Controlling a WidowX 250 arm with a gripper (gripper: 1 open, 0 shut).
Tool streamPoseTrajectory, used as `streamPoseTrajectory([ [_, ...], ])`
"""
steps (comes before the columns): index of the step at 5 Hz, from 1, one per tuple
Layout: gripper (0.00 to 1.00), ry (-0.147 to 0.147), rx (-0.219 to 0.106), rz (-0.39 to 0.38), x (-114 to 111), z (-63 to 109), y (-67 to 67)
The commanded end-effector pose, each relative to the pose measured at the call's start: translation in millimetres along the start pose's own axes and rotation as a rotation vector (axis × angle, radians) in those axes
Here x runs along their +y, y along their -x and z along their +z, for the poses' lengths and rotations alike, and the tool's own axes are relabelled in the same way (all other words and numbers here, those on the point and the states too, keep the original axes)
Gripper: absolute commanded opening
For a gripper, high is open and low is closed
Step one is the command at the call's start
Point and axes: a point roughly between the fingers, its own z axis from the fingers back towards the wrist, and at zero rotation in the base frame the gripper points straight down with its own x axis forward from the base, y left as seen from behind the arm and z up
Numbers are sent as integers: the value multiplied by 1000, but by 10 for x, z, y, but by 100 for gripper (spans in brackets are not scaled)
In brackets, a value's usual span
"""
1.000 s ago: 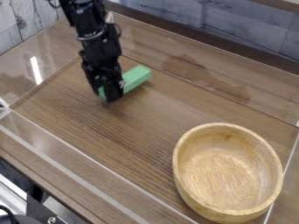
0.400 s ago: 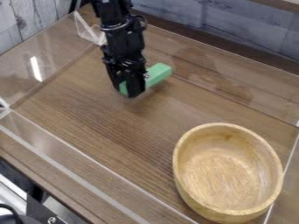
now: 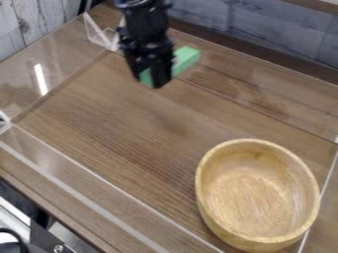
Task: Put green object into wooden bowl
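Your gripper, the dark tool with slim fingers (image 3: pixel 148 77) at the end of the black robot arm (image 3: pixel 148 20), is closed on the small flat green rectangular block. The fingers point down, and their outlines are softened by blur, so you cannot make out exactly where each one presses.

The green block (image 3: pixel 187 59) shows mainly on the right side of the fingers in the picture, slanting up and away from them, with a little green also visible between the dark parts. It is outside the bowl and well apart from it, over the far part of the table. You cannot tell from this view how high it is above the surface.

Just beside the arm, on its left in the picture, there is a pale, partly see-through item (image 3: pixel 99 36), too indistinct to name.

Beneath all this lies the brown wooden table (image 3: pixel 113 138), its grain and plank lines running diagonally. Bright glare marks the wood towards the left edge of the picture.

Nearer the camera, at the lower right, the large round shallow bowl of light tan wood (image 3: pixel 209 188) sits upright on the table, its thick rim facing up and its inside in plain view.

At the lower left, past the table's edge, you see dark cables (image 3: pixel 40 215) and black equipment (image 3: pixel 14 240), cut off by the frame.
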Motion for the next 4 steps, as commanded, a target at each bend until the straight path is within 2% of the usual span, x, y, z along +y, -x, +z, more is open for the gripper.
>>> streamPoseTrajectory([
  [1,0,-31,-61,32,-241,291,-45],
  [3,0,-11,-16,-51,-817,62,112],
  [4,0,3,10,-82,-1204,-106,168],
])
